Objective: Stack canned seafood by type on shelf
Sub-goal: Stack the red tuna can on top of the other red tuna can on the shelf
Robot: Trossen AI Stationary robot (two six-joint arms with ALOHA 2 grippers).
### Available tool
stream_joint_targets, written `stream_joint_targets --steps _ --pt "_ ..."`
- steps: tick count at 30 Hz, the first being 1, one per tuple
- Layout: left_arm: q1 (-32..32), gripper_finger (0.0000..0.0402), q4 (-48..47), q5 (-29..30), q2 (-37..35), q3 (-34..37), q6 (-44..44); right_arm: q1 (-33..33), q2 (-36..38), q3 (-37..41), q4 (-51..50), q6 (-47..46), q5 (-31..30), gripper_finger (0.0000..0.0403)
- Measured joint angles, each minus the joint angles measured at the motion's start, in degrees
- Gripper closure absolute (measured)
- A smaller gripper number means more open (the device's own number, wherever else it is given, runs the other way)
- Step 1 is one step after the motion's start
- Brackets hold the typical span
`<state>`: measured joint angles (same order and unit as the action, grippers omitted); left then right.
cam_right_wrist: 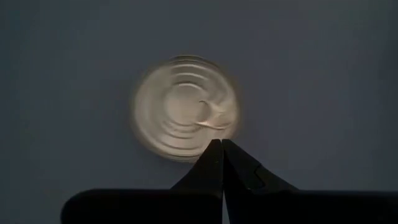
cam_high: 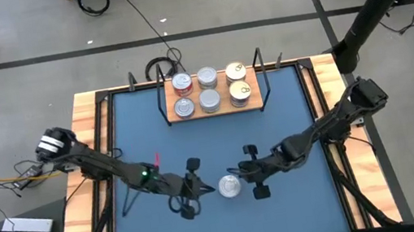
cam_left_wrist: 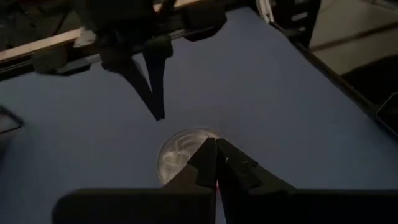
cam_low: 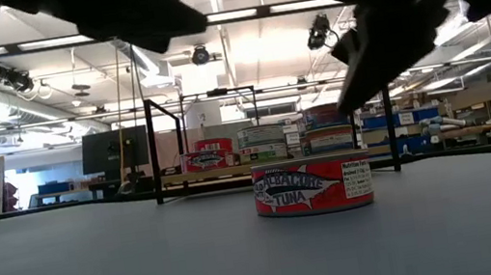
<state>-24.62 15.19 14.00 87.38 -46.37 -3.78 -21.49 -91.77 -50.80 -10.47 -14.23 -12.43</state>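
One tuna tin (cam_high: 230, 186) with a silver lid and red sides stands alone on the blue table, also seen in the low view (cam_low: 312, 185). My left gripper (cam_high: 206, 187) hovers shut just left of it, its tips over the tin's edge in the left wrist view (cam_left_wrist: 215, 148). My right gripper (cam_high: 242, 172) hovers shut just right of the tin, looking down on its lid (cam_right_wrist: 185, 106). Both sit above the tin in the low view. The wooden shelf (cam_high: 255, 104) with black wire ends lies at the far side and carries several tins (cam_high: 210, 99).
The shelf tins form three columns: red-sided on the left (cam_high: 182, 83), silver in the middle (cam_high: 207, 77), gold-topped on the right (cam_high: 236, 71). Wooden rails (cam_high: 94, 141) border the table. Bare blue mat (cam_high: 219, 143) lies between the shelf and the lone tin.
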Motion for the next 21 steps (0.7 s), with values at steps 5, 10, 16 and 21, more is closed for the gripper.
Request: stream_joint_targets --steps 5,10,16,21 --pt "-0.22 0.0378 -1.25 -3.1 5.86 -5.11 -0.71 -3.96 0.0 3.55 4.89 -5.15 -3.2 0.0397" --pt "-0.21 0.0344 -4.02 -4.26 10.26 -8.16 -1.45 -7.43 0.0 4.21 4.9 -8.59 -9.43 0.0396" --pt "-0.19 0.0294 -7.87 -4.26 14.44 -11.69 -3.73 -8.94 0.0 4.21 5.24 -9.62 -10.48 0.0396" --pt "-0.15 0.0272 -11.71 -3.42 17.36 -13.58 -7.55 -8.88 0.0 4.21 5.82 -9.82 -10.58 0.0395"
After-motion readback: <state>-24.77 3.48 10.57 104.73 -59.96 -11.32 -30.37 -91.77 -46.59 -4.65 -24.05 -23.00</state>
